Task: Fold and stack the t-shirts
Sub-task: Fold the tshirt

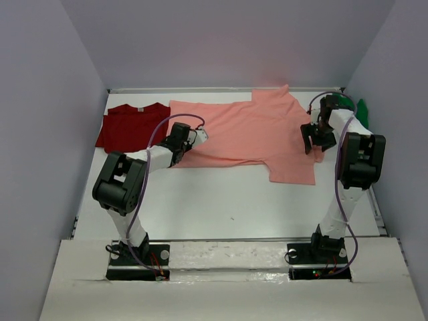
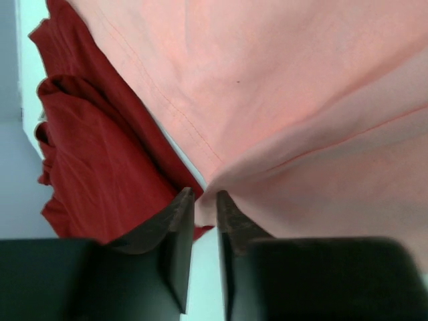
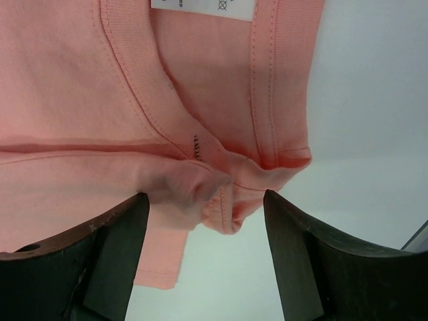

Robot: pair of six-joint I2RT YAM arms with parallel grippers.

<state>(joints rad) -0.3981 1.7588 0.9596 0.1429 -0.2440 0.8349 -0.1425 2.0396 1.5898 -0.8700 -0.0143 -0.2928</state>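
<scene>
Salmon-pink t-shirt [image 1: 247, 130] spread across the far table [image 1: 234, 200], dark red t-shirt [image 1: 130, 124] beside it on the left, green t-shirt [image 1: 361, 107] in the far right corner, left gripper [image 1: 199, 136] jaws barely parted at the pink hem, right gripper [image 1: 319, 142] jaws wide apart astride the bunched collar

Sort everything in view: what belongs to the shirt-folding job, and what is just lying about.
Belongs to the job:
pink t-shirt, spread out
dark red t-shirt, far left
green t-shirt, barely visible at the far right

Just there:
white table
purple cables
</scene>
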